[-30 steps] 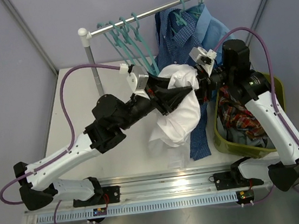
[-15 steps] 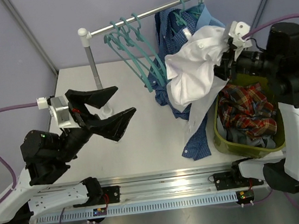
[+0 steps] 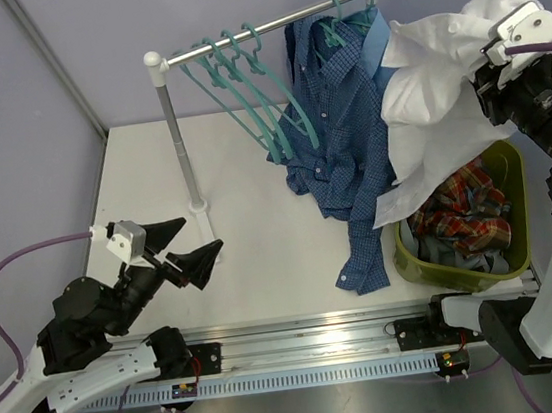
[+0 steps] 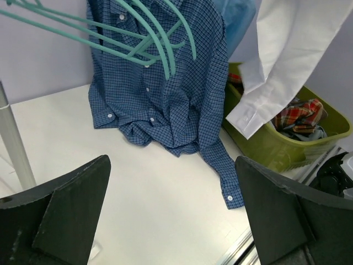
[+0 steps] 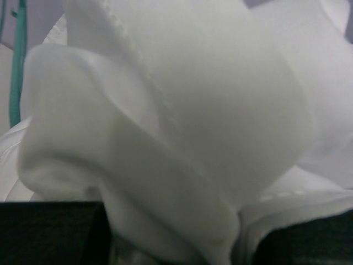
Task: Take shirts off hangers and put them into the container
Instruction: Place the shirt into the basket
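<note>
My right gripper [image 3: 490, 77] is shut on the white shirt [image 3: 434, 96], held high over the olive container [image 3: 509, 173], a sleeve dangling to its rim. White cloth [image 5: 182, 110] fills the right wrist view, bunched between the dark fingers. A red plaid shirt [image 3: 458, 214] lies in the container. The dark blue check shirt [image 3: 334, 149] hangs from the rail and trails onto the table, with the light blue shirt [image 3: 376, 38] behind it. Three empty teal hangers [image 3: 240, 80] hang to its left. My left gripper [image 3: 204, 232] is open and empty, well above the table at the near left.
The silver rail [image 3: 264, 27] stands on a post [image 3: 180, 148] at the back left of the white table. The blue shirt's cuff [image 4: 234, 196] lies near the table's front edge, beside the container [image 4: 276, 149]. A metal track [image 3: 313, 343] runs along the front.
My left gripper let go of the white shirt, opened wide and drew back to the near left. My right arm carried the white shirt up and to the right, over the container.
</note>
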`<state>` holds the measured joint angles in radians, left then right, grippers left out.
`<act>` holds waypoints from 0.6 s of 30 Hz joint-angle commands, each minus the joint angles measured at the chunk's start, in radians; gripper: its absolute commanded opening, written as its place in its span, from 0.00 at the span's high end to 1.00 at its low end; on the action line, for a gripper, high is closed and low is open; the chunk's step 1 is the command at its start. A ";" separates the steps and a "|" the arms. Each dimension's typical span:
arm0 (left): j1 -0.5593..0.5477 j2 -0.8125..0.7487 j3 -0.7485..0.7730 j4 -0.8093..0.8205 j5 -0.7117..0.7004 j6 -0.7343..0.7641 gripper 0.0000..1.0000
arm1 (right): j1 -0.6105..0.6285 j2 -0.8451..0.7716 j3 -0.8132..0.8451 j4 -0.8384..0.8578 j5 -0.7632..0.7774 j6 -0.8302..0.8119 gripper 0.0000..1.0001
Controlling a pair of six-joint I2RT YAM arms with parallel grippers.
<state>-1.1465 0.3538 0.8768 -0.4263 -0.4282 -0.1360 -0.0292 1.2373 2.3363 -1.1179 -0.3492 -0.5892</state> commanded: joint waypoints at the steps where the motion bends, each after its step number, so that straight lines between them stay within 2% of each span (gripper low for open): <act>1: -0.002 -0.019 -0.009 0.000 -0.064 -0.014 0.01 | -0.029 -0.001 0.046 0.089 0.194 -0.015 1.00; 3: -0.002 -0.016 -0.015 0.001 -0.070 -0.010 0.01 | -0.041 0.002 0.066 0.122 0.270 -0.009 1.00; 6: -0.002 0.005 -0.016 0.012 -0.072 -0.001 0.01 | -0.061 0.016 0.139 0.132 0.295 -0.017 1.00; 8: -0.004 0.030 -0.012 0.014 -0.067 -0.001 0.01 | -0.060 0.010 0.123 0.119 0.282 -0.021 1.00; 12: -0.002 0.065 -0.006 0.037 -0.054 -0.001 0.01 | -0.061 -0.042 -0.035 0.090 0.230 -0.053 1.00; 18: -0.002 0.082 -0.016 0.058 -0.018 -0.019 0.01 | -0.061 -0.117 -0.300 0.124 0.292 -0.127 1.00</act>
<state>-1.1465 0.4297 0.8661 -0.4305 -0.4618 -0.1402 -0.0853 1.1301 2.1445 -1.0584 -0.1093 -0.6571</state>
